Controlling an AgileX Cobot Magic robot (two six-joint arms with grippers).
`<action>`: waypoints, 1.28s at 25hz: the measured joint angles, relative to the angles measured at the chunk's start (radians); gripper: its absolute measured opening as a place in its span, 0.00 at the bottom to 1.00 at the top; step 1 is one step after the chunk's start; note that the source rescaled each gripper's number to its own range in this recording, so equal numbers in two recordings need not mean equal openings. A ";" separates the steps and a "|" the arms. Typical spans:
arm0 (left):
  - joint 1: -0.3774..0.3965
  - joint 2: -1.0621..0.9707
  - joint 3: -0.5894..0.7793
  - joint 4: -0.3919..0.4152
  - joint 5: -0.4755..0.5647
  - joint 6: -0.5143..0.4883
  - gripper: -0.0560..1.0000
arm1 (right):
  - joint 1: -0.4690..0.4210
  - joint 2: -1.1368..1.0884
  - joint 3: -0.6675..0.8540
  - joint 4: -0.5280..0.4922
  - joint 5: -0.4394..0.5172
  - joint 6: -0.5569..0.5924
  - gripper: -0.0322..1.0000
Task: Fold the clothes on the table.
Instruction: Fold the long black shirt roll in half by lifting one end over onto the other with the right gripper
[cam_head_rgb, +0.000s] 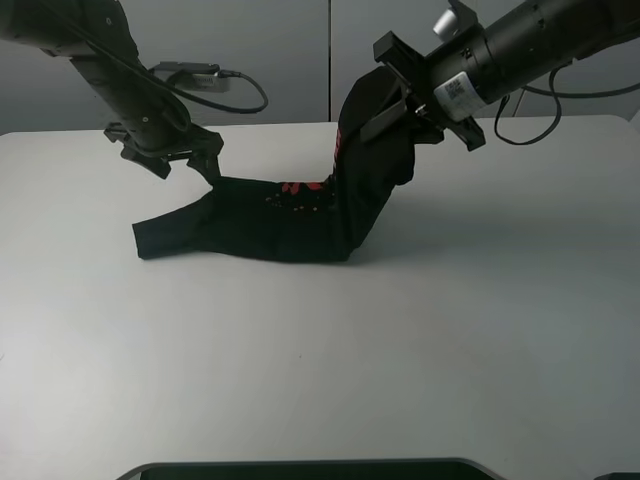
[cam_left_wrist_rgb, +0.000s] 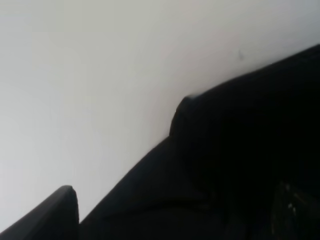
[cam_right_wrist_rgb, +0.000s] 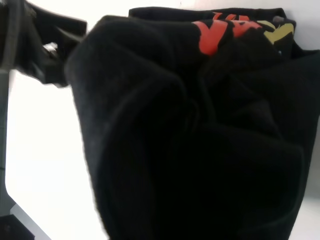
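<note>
The black T-shirt (cam_head_rgb: 290, 215) lies crumpled on the white table (cam_head_rgb: 450, 330), left of centre, with red and yellow print (cam_head_rgb: 305, 190) showing. My right gripper (cam_head_rgb: 395, 110) is shut on a bunch of the shirt's right part and holds it raised above the table, with the cloth hanging down in a fold. In the right wrist view the shirt (cam_right_wrist_rgb: 200, 140) fills the frame and shows red and yellow characters (cam_right_wrist_rgb: 220, 30). My left gripper (cam_head_rgb: 195, 165) stands at the shirt's far left corner, jaws apart. In the left wrist view, black cloth (cam_left_wrist_rgb: 235, 160) lies beside one finger (cam_left_wrist_rgb: 57, 212).
The table stretches bare in front of and to the right of the shirt. A dark bar (cam_head_rgb: 300, 468) runs along the near edge. Grey wall panels (cam_head_rgb: 300, 50) stand behind the table. A cable (cam_head_rgb: 235, 90) loops off the left arm.
</note>
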 joint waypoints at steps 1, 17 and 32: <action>0.000 -0.004 -0.028 0.000 0.020 0.000 0.99 | 0.000 0.000 0.000 0.006 0.000 0.000 0.14; 0.000 -0.004 -0.169 -0.015 0.109 0.015 1.00 | 0.165 0.129 0.000 0.269 -0.135 -0.121 0.14; 0.000 -0.004 -0.169 -0.024 0.115 0.026 1.00 | 0.274 0.389 -0.011 0.756 -0.204 -0.610 0.26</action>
